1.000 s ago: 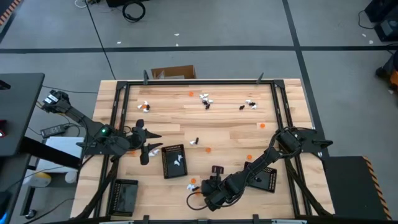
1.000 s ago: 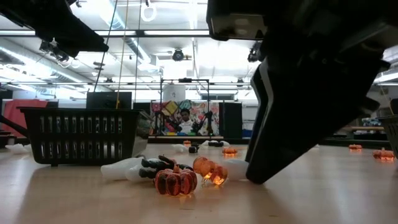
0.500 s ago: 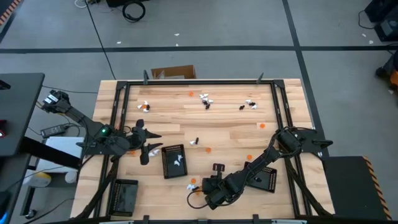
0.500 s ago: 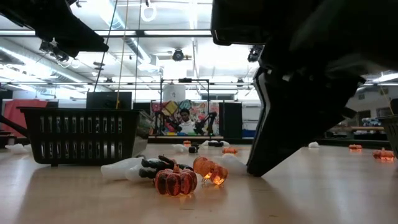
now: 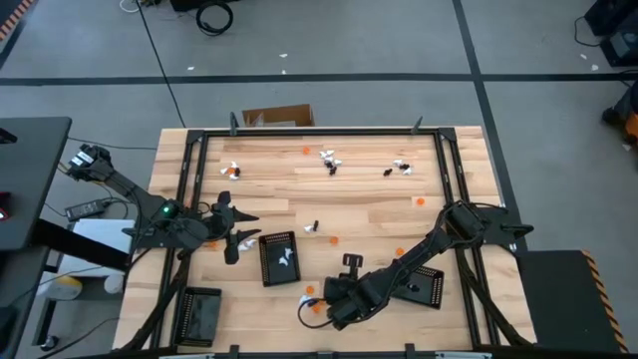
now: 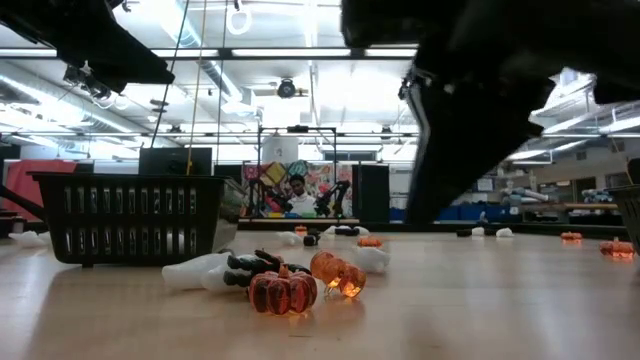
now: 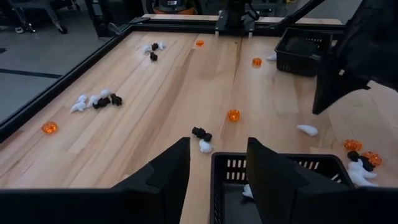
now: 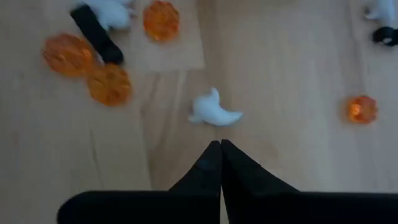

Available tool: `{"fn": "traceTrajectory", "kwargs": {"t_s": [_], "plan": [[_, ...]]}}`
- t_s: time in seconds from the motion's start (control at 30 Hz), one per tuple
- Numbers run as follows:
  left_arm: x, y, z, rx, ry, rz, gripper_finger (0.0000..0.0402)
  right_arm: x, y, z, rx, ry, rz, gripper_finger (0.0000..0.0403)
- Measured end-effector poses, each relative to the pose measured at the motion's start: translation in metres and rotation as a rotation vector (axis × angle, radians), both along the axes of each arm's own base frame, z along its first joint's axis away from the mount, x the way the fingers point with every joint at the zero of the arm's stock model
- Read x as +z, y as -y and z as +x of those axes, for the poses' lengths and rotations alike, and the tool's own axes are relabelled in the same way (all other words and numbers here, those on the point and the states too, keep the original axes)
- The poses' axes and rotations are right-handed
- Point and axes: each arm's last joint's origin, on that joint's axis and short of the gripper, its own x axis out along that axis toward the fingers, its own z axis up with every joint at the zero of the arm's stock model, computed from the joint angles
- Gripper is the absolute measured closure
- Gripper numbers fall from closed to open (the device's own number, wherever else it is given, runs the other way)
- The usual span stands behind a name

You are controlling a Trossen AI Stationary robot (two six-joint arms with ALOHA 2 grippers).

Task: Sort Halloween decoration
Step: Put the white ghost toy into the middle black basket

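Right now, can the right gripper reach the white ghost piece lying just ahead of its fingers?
Probably yes: the right gripper hangs shut just short of the white ghost, with bare wood between, but it must open first.

Right pincer (image 8: pixel 220 149) shut, empty (tips touching) — left pincer (image 7: pixel 217 163) parted.

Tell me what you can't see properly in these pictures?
- Low view: the right arm's dark bulk fills the top right; its fingers are just a dark shape.
- High view: the pieces inside the middle tray are too small to identify.
- Left wrist view: the left fingers cover part of that tray.
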Motion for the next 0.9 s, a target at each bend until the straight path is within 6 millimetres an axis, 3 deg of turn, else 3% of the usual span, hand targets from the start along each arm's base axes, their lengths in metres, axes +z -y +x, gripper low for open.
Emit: {"fn": "traceTrajectory", "kwargs": {"t_s": [0.5, 0.63, 0.9], "plan": [[0.0, 0.0, 0.0, 0.0, 0.0, -0.001, 0.024, 0.001, 0.015, 0.019, -0.051, 0.054, 0.103, 0.0187], [0.0, 0.0, 0.0, 0.002, 0.002, -0.008, 0.024, 0.001, 0.016, 0.021, -0.08, 0.067, 0.142, 0.0166], [0.0, 0.0, 0.0, 0.003, 0.003, -0.01, 0.024, 0.0, 0.007, 0.017, -0.066, 0.096, 0.082, 0.0163]]}}
